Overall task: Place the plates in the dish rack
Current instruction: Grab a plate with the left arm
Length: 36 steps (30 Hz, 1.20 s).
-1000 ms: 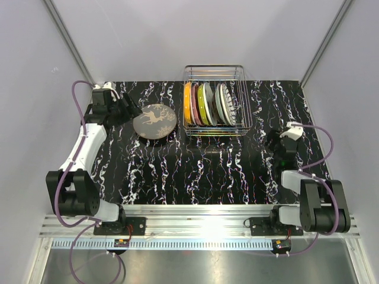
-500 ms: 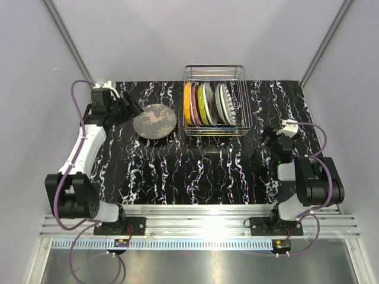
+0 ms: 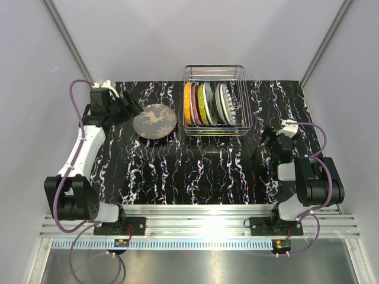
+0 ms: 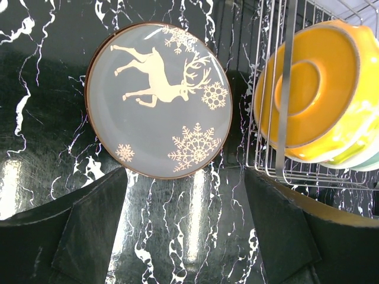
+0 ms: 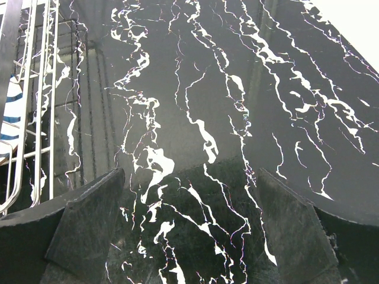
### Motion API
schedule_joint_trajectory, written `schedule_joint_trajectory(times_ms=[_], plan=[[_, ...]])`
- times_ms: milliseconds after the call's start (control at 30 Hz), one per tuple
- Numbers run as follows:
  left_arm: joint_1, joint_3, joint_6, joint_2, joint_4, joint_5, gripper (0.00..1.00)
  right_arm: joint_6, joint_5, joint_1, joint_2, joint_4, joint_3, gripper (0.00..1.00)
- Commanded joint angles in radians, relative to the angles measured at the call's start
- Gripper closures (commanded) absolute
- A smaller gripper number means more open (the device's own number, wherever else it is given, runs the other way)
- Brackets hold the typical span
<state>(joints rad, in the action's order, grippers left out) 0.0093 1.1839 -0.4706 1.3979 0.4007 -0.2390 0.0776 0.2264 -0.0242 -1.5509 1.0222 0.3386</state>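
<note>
Deer plate [image 3: 155,120] lies flat on the table [image 3: 195,171], upper left in the top view, just left of the rack [image 3: 216,103]. Left claw [image 4: 185,171] is well above its left edge, spread wide, empty. Right claw [image 5: 189,174] is spread too, way off right.

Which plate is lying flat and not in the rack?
The grey plate with the deer: it lies flat on the table, left of the rack, while the other plates stand on edge inside it.

A round grey-brown plate with a cream deer and snowflakes [image 4: 159,100] lies flat just left of the shiny wire dish rack [image 3: 214,72]. Inside it, perhaps six plates [image 3: 207,105] stand on edge (orange plate [image 4: 308,94] leftmost).
</note>
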Motion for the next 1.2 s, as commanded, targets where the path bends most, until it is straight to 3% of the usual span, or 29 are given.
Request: schedule_joint_trajectory(times_ms=[0, 167, 400, 667, 1167], plan=[[-0.005, -0.003, 0.026, -0.06, -0.056, -0.007, 0.16, -0.012, 0.028, 0.003, 0.008, 0.033, 0.025, 0.0], [-0.071, -0.032, 0.105, -0.1, -0.056, 0.194, 0.12, -0.012, 0.028, 0.003, 0.006, 0.033, 0.025, 0.0], [-0.117, -0.064, 0.138, -0.092, -0.094, 0.262, 0.11, -0.012, 0.027, 0.003, 0.009, 0.033, 0.025, 0.0], [-0.17, -0.133, 0.199, -0.126, -0.158, 0.313, 0.07, -0.012, 0.027, 0.003, 0.009, 0.033, 0.025, 0.0], [-0.173, -0.136, 0.175, -0.119, -0.186, 0.305, 0.03, -0.012, 0.028, 0.003, 0.008, 0.033, 0.025, 0.0]])
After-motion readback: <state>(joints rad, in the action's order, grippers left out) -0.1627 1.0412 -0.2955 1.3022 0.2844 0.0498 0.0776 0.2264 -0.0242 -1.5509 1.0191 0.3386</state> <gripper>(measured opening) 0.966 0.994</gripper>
